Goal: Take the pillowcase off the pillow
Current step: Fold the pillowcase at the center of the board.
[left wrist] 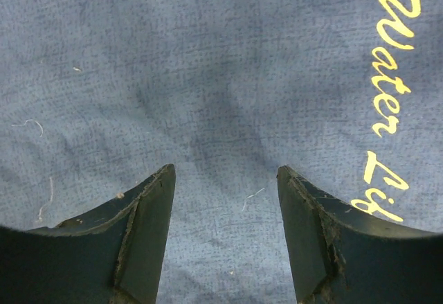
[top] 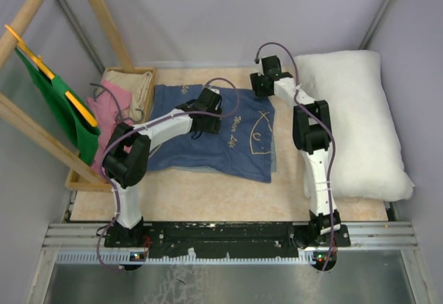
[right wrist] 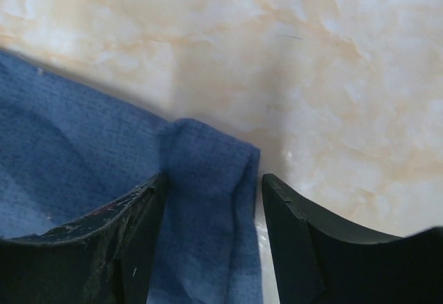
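This is a robotics lab test cell: a left arm (top: 149, 132) and right arm (top: 313, 138) stand bolted to a metal rail (top: 377, 235) at the edge of a marble-patterned worktop (top: 208, 194), closed in by plain grey walls (top: 208, 13), with a wooden frame (top: 102, 13) beside it.

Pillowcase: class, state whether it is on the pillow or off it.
Off. The pillowcase lies flat by itself; the pillow sits bare and white to its right.

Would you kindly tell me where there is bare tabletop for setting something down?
The widest bare table strip runs between the pillowcase and the base rail. Crowded: cloths at left, the pillow at right, the right arm between.
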Controlling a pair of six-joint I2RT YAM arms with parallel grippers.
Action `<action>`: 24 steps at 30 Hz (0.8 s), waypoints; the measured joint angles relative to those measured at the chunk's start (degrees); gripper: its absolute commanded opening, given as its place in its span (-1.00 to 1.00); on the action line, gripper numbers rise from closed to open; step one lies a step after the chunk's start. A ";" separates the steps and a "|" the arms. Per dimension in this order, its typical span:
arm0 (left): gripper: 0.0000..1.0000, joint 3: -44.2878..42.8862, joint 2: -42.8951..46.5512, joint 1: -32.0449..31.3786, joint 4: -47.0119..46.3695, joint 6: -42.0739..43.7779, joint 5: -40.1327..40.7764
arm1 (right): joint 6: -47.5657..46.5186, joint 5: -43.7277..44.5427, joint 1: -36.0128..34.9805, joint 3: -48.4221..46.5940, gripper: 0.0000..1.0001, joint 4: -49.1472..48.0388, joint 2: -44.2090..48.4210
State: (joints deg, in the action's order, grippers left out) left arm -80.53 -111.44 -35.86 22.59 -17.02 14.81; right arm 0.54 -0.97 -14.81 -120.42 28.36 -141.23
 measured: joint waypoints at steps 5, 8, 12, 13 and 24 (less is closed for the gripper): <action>0.35 0.79 0.04 0.11 0.17 -0.68 0.44 | 0.90 2.10 1.77 5.57 0.18 -3.39 2.86; 0.35 1.81 0.31 0.11 0.13 -1.11 0.42 | 2.08 2.86 3.82 7.32 0.15 -4.57 3.78; 0.35 4.07 1.07 0.11 -0.39 -2.03 -0.22 | 2.64 3.48 6.27 7.56 0.15 -4.74 3.93; 0.35 4.83 1.36 0.11 -0.66 -2.45 -0.66 | 2.67 3.58 6.73 7.45 0.16 -4.59 3.93; 0.35 8.50 2.60 -0.17 -1.55 -4.55 -2.21 | 1.75 3.65 6.36 5.62 0.34 -1.79 3.45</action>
State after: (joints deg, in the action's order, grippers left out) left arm -72.03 -108.84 -36.03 21.04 -21.56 12.60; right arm 2.28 2.68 -8.45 -114.80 26.57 -137.78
